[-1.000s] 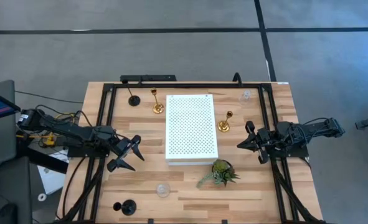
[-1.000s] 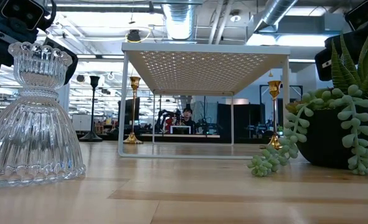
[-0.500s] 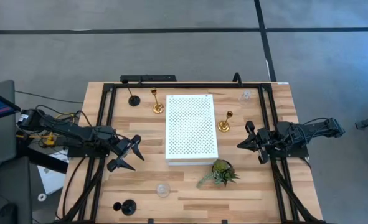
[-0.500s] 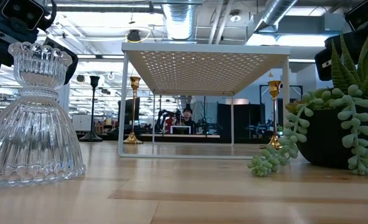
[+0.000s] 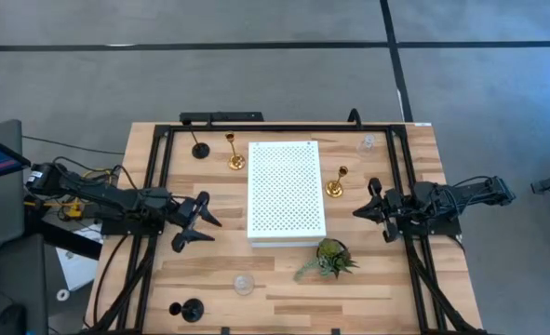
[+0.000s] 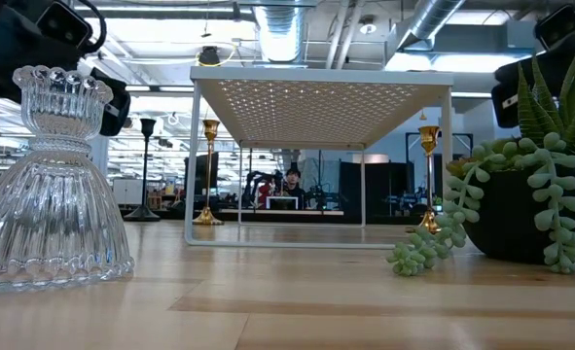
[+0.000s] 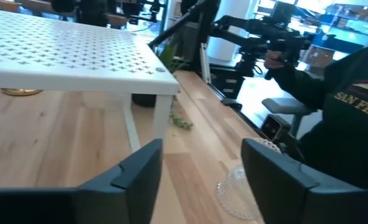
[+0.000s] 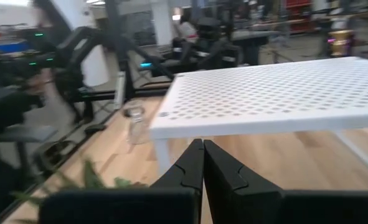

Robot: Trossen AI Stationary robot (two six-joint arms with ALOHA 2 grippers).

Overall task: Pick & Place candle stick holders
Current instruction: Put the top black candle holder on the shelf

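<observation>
Six candle stick holders stand on their round bases on the wooden table: a black one (image 5: 198,149) and a gold one (image 5: 235,160) at the far left, a gold one (image 5: 335,186) right of the white perforated board (image 5: 286,191), a clear glass one (image 5: 368,144) at the far right, and a clear glass one (image 5: 244,284) and a black one (image 5: 191,310) at the near left. My left gripper (image 5: 195,225) is open and empty, left of the board. My right gripper (image 5: 366,207) is shut and empty, right of the board, near the gold holder.
A small green plant (image 5: 330,259) stands in a pot near the board's near right corner. Black frame rails (image 5: 158,177) run along the table's sides and far edge. A person in a dark shirt (image 7: 339,118) shows beyond the table in the left wrist view.
My left gripper has shifted a little toward the white board and turned slightly, staying open. The holders have not moved.
</observation>
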